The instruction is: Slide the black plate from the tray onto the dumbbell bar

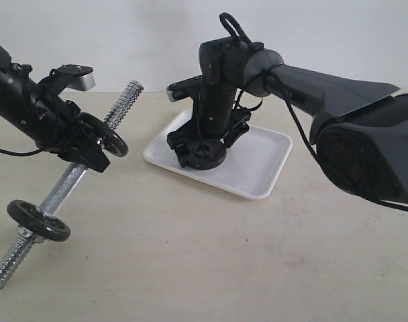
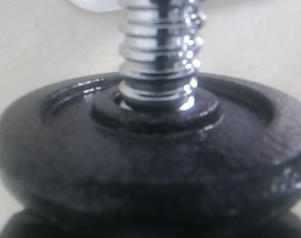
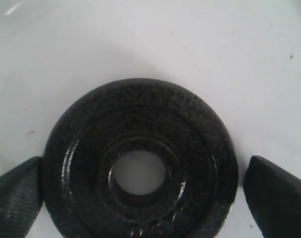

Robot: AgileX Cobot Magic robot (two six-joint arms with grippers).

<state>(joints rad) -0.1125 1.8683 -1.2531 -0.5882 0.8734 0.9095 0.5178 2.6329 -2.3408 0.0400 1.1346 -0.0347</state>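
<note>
The black plate (image 3: 140, 163) lies flat on the white tray (image 1: 258, 161), its centre hole showing white. My right gripper (image 3: 145, 191) stands over it, open. One finger (image 3: 17, 196) is at the plate's rim and the other finger (image 3: 279, 198) is a little off it. In the exterior view my right gripper (image 1: 200, 154) covers part of the plate. The dumbbell bar (image 1: 63, 184) is tilted, its upper threaded end (image 1: 127, 97) free. My left gripper (image 1: 86, 154) is shut on its middle. One black disc (image 2: 150, 148) sits just above that grip and another disc (image 1: 39, 220) near the lower end.
The beige table (image 1: 211, 268) carries the tray at the middle back. The bar's lower threaded tip (image 1: 3, 275) rests near the table's front left. My right arm's dark body (image 1: 365, 134) fills the right side.
</note>
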